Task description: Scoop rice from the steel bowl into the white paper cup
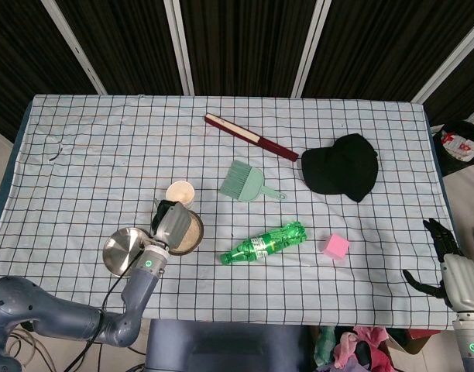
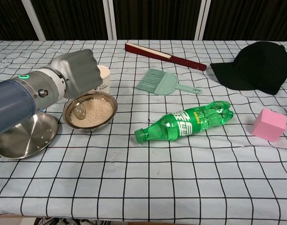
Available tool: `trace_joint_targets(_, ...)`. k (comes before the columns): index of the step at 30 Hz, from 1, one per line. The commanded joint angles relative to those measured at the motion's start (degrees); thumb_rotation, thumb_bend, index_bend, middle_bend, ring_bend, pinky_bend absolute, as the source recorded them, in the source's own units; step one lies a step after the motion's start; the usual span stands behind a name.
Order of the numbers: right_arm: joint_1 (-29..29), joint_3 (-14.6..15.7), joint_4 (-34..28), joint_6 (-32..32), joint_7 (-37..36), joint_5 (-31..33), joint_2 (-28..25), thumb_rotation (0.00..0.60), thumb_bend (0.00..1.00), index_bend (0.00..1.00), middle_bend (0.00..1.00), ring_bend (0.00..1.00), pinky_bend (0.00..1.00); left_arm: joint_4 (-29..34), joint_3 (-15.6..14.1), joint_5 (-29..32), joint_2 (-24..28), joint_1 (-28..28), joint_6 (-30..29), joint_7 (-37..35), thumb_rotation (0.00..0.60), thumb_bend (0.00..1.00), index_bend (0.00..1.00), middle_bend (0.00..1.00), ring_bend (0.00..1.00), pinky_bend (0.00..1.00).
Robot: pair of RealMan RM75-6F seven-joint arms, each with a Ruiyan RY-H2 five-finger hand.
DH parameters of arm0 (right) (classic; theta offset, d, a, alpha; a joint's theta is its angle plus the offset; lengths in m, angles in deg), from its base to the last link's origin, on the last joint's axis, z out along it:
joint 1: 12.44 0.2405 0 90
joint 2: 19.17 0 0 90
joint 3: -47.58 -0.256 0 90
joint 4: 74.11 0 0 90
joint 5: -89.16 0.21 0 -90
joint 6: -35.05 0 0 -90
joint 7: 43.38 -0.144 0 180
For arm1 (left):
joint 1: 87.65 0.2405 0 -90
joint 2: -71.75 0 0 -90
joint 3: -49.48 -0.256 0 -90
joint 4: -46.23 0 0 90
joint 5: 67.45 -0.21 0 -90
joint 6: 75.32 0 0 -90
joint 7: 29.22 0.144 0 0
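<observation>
The steel bowl (image 2: 94,111) (image 1: 192,235) holds white rice and stands left of centre. Behind it stands the white paper cup (image 2: 105,76) (image 1: 180,191), upright, partly hidden by my left hand in the chest view. My left hand (image 2: 80,72) (image 1: 170,222) hovers over the bowl's back left rim and grips the handle of a metal spoon (image 2: 79,108), whose scoop end lies in the rice at the bowl's left side. My right hand (image 1: 448,262) hangs open past the table's right front corner, seen only in the head view.
A shallow steel plate (image 2: 21,137) lies left of the bowl. A green bottle (image 2: 188,120) lies on its side at centre, a pink cube (image 2: 269,124) to its right. A green brush (image 2: 163,82), a red folded fan (image 2: 164,56) and a black cap (image 2: 256,65) sit further back.
</observation>
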Motion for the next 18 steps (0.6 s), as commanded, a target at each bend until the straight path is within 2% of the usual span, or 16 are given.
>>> trace_joint_targets(1,0.0,0.0,0.0,0.1,0.0,0.0,0.0,0.6,0.2,0.0,0.0,0.0,0.21,-0.2,0.0,0.2,-0.5,0.0,0.0,-0.2,0.6,0.48,0.76,1.0,1.0,1.0)
trace_joint_targets(18,-0.1,-0.1,0.3,0.6,-0.7,-0.4,0.2,0.6,0.2,0.0,0.0,0.0,0.21,-2.4,1.2,2.0,-5.2,-0.4,0.0,-1.2,0.6,0.48,0.76,1.0,1.0,1.0)
